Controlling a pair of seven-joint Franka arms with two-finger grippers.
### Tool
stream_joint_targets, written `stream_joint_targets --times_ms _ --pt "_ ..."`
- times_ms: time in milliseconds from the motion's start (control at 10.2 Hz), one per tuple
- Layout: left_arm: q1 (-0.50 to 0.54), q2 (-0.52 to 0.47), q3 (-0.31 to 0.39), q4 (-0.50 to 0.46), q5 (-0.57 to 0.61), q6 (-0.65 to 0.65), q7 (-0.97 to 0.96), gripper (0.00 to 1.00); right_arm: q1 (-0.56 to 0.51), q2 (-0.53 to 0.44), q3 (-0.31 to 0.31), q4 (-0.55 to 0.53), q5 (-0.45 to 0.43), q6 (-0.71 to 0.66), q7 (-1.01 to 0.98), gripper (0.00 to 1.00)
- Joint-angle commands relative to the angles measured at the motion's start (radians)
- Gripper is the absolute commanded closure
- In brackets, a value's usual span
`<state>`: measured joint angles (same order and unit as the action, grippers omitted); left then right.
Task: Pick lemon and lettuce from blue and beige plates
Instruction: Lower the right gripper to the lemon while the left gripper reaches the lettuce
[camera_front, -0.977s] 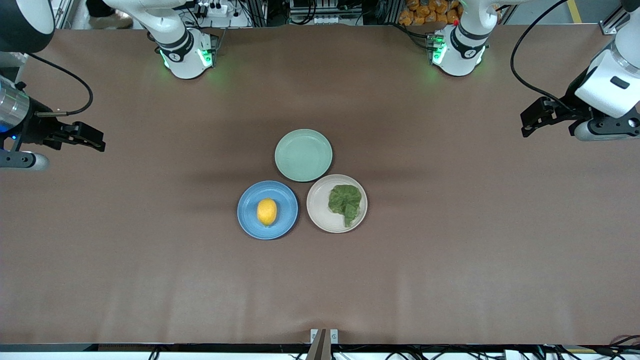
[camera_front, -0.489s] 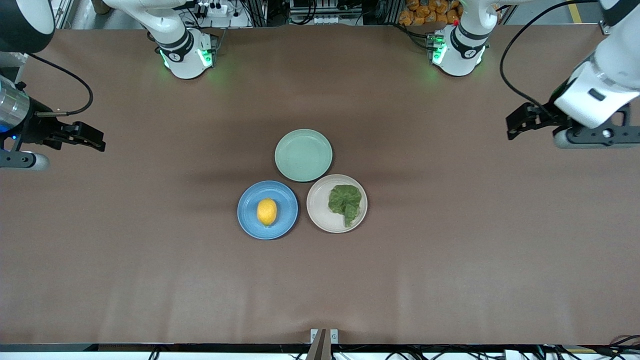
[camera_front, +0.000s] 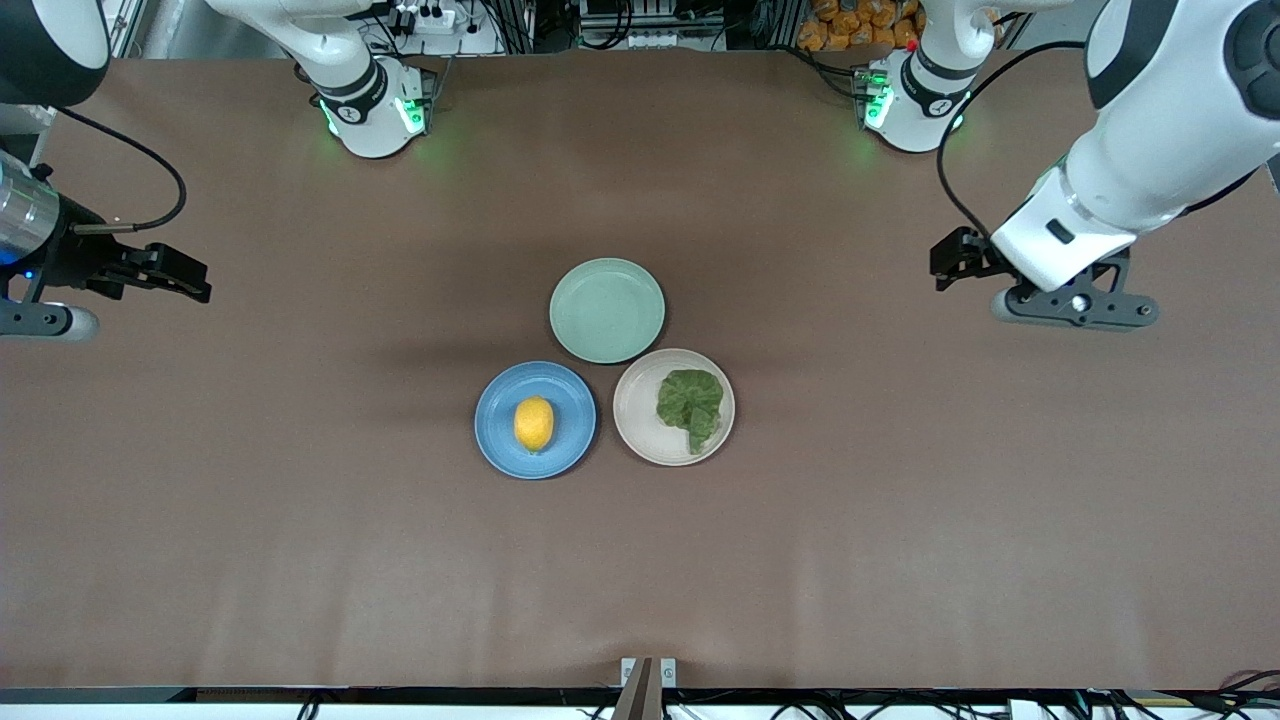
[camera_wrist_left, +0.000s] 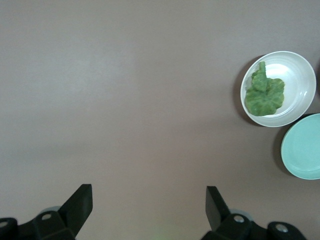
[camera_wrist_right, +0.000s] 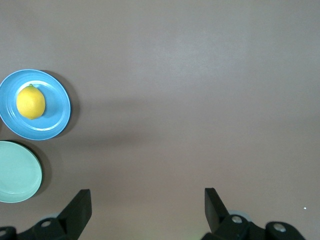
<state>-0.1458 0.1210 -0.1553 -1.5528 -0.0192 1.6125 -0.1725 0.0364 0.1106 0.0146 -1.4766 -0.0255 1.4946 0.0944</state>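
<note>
Lemon (camera_front: 534, 423) lies on the blue plate (camera_front: 498, 447), long axis running nearer-to-farther from the front camera. Lettuce (camera_front: 691, 403) lies flat on the beige plate (camera_front: 637, 420), stem end pointing toward the front camera. Left gripper (camera_front: 950, 262), fingers spread, holding nothing, hangs over bare table toward the left arm's end. Right gripper (camera_front: 185, 280), fingers spread, holding nothing, waits over the right arm's end.

Matt brown tabletop (camera_front: 900, 500) — faintly creased, cloth-like. Smooth blue plate (camera_front: 570, 445), beige plate (camera_front: 635, 420); dimpled lemon (camera_front: 533, 423), crinkled lettuce (camera_front: 690, 402).
</note>
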Motion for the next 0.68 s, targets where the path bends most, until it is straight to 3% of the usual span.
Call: stream_joint_targets --times_ms 0,195,293,586 --pt "-0.038 0.04 -0.003 0.011 -0.027 0.032 -0.033 0.0 0.003 -0.005 0.011 -0.01 0.002 0.015 0.019 0.0" --pt "-0.101 0.078 -0.003 0.011 -0.018 0.059 -0.109 0.0 0.043 0.055 0.015 -0.004 0.034 0.116 0.105 0.0" --pt "-0.124 0.101 -0.003 0.011 -0.018 0.085 -0.131 0.0 0.054 0.092 0.015 -0.005 0.098 0.172 0.143 0.0" --pt "-0.178 0.169 -0.003 0.011 -0.019 0.186 -0.203 0.0 0.164 0.275 0.015 -0.005 0.107 0.42 0.333 0.0"
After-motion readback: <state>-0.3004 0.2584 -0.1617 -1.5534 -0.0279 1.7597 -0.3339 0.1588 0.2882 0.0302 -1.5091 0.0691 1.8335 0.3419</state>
